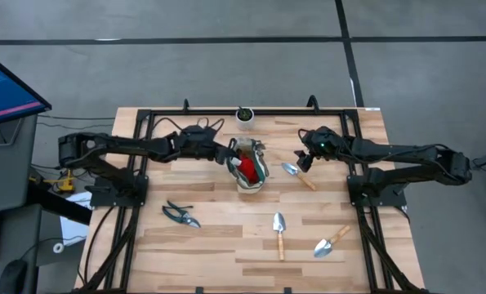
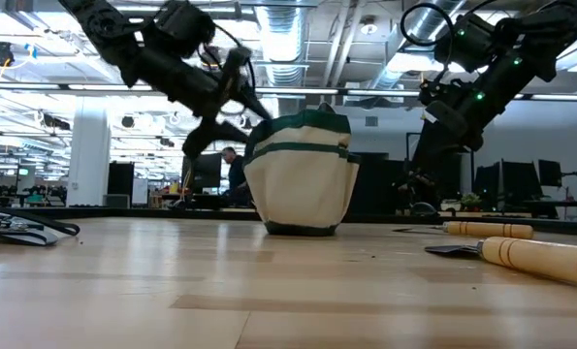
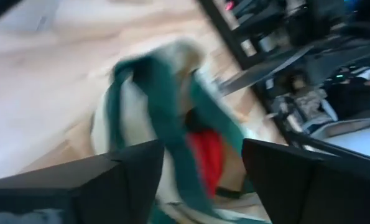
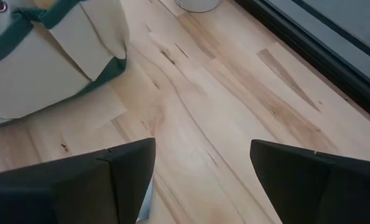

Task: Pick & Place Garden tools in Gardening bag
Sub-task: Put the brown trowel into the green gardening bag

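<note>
Now hovering unclenched, left gripper [image 1: 230, 152] just beside gardening bag [image 1: 249, 166] with red glove [image 1: 247, 167] inside, right gripper [image 1: 303, 162] spread empty over nearest trowel [image 1: 298, 175]: risk of snagging a loop handle and tipping bag.

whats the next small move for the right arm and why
Probably lower the right claw onto the trowel just below it and close on the handle. Its fingers stand open with nothing between them, the trowel lies loose on the table beside the bag, and the left claw is at the bag's mouth.
</note>
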